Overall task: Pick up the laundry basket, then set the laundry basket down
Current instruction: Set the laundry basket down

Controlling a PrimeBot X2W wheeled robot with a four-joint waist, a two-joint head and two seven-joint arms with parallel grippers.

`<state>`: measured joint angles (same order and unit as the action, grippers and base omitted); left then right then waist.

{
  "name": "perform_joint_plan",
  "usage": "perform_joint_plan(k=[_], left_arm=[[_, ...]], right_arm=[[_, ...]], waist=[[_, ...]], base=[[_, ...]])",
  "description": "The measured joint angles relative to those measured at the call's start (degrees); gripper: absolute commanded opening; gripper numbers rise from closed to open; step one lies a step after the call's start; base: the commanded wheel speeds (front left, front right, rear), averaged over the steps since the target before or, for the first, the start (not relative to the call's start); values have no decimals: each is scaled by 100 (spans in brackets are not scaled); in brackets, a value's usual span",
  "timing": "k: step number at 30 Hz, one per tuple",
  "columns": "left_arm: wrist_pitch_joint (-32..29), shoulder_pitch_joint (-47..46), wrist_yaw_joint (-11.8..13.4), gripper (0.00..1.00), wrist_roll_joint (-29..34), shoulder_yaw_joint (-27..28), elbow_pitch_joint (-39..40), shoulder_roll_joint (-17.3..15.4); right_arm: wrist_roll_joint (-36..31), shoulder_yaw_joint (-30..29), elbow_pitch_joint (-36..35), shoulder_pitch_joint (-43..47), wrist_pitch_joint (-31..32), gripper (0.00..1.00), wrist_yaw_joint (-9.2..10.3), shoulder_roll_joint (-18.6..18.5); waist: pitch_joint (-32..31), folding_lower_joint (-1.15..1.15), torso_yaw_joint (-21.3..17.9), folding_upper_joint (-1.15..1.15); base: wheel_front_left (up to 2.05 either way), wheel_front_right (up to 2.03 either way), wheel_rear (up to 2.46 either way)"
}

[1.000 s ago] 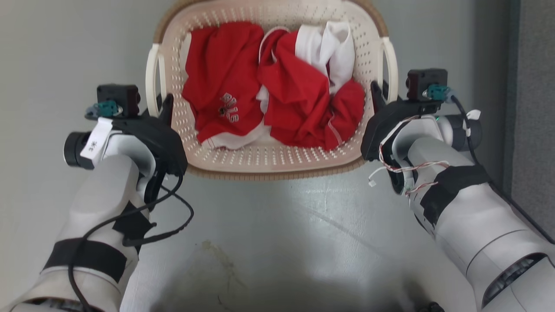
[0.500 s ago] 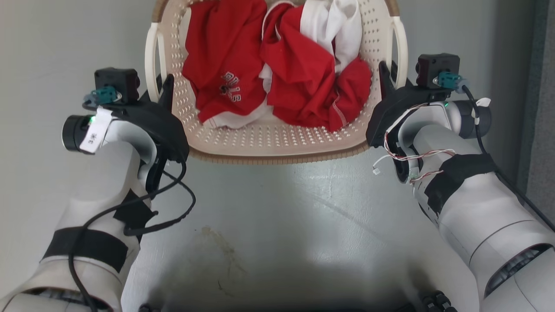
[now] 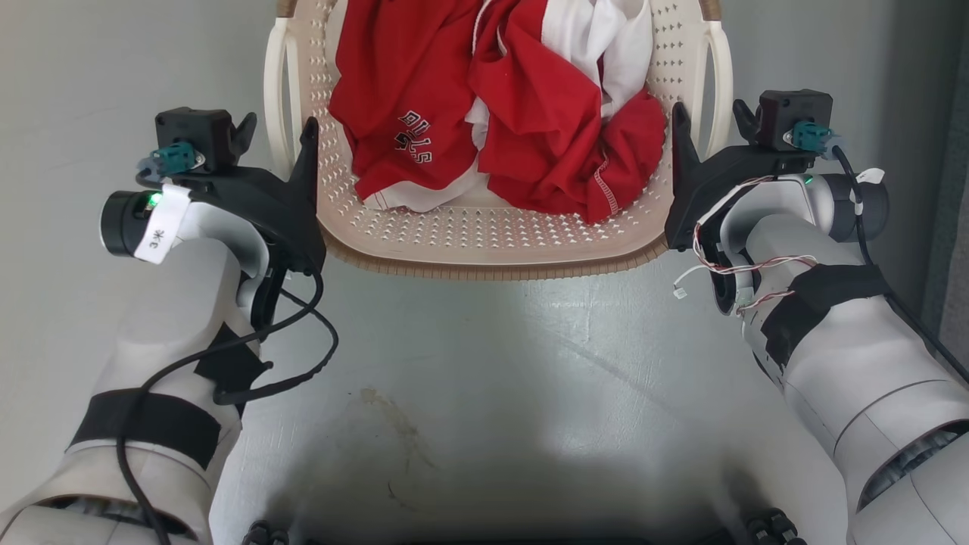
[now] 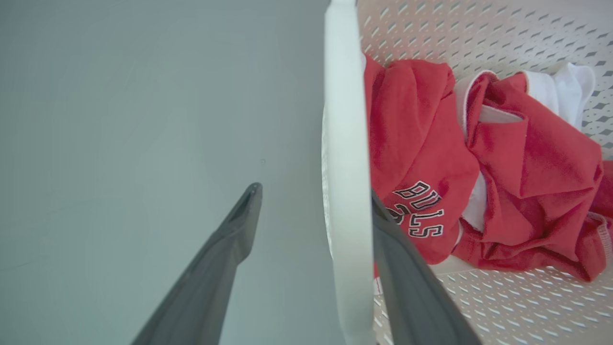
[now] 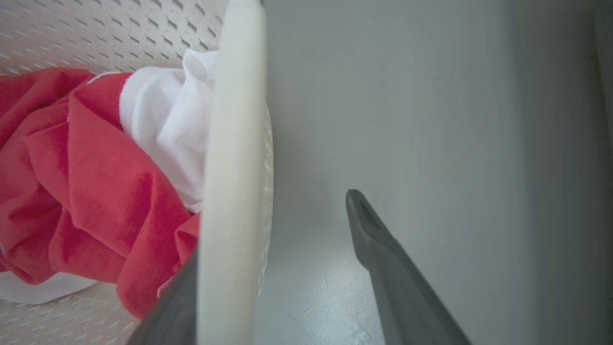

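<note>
Straddling the side loops of the basket, both arms reach forward in the head view, one at each flank. The left gripper has its jaws apart around the left handle, with one dark finger on the basket side of the loop and the other on the outer side, over the grey floor. The left wrist view shows this closely: the left handle runs upright between the two fingers, close against the inner one and with a clear gap to the outer one, so nothing is clamped. The right gripper mirrors this at the right handle, jaws likewise apart. In the right wrist view the right handle hides most of the inner finger, while the outer finger stands off it with bare floor between. The basket sits at the top of the head view, cut by the upper edge, its brown rim band nearest the robot — whether it rests on the floor or hangs just clear cannot be told. Inside lie crumpled red clothes, one bearing lettering, and a white cloth.
</note>
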<state>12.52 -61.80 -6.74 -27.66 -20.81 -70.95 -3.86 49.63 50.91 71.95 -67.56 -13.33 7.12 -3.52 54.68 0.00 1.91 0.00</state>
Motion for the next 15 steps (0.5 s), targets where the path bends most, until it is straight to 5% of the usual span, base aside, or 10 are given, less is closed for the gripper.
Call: perform_joint_plan(k=[15], left_arm=[[147, 8, -8, 100, -51, 57, -26, 78]], right_arm=[[-38, -78, 23, 11, -94, 100, 0, -9]], waist=[[-263, 0, 100, 0]], base=[[0, 0, 0]])
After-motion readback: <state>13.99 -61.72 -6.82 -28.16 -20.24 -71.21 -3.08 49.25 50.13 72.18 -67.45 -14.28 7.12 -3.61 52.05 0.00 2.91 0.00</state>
